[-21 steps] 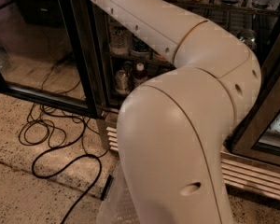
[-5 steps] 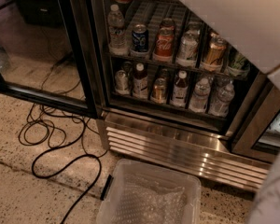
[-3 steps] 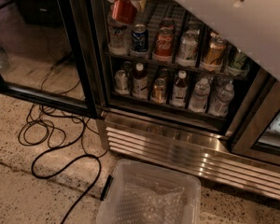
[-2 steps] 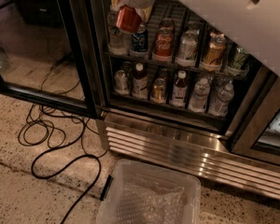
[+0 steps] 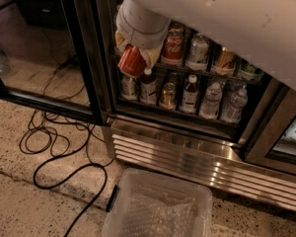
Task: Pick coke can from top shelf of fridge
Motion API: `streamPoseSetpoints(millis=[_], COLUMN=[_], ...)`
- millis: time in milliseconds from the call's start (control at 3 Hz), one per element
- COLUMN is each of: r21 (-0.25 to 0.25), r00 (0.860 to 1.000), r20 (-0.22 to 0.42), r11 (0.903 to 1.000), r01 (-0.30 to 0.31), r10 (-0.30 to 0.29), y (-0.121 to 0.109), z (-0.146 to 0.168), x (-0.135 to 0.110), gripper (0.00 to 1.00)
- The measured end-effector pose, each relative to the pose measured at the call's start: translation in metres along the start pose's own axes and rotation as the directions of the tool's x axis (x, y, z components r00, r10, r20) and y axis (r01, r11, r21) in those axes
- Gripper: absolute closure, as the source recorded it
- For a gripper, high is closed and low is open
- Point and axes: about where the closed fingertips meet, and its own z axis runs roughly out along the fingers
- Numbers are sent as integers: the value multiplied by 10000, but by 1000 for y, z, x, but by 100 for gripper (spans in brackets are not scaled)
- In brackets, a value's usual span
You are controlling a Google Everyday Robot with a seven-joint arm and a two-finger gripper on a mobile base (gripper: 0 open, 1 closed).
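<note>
Gripper [image 5: 137,58] pinches the coke can [image 5: 130,61], tilted, just in front of the fridge [image 5: 187,157], at the left of its opening above the bottles [image 5: 190,90]. To finish well, hold a firm squeeze and draw straight back from the fridge, clear of its door frame [image 5: 84,53].

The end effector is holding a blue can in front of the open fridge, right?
No, the can is red, not blue; the camera view shows it. The end effector does hold it in front of the open fridge.
</note>
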Motion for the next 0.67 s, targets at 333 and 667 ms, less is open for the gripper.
streamPoseSetpoints(millis=[333,667], r21=[301,568], r00=[9933,9759], r20=[-1086,-2007], r11=[9989,9955], r01=[-367,-760], r10=[398,860], y=[-6,-17], z=[2,3], x=[54,88], gripper=[100,100])
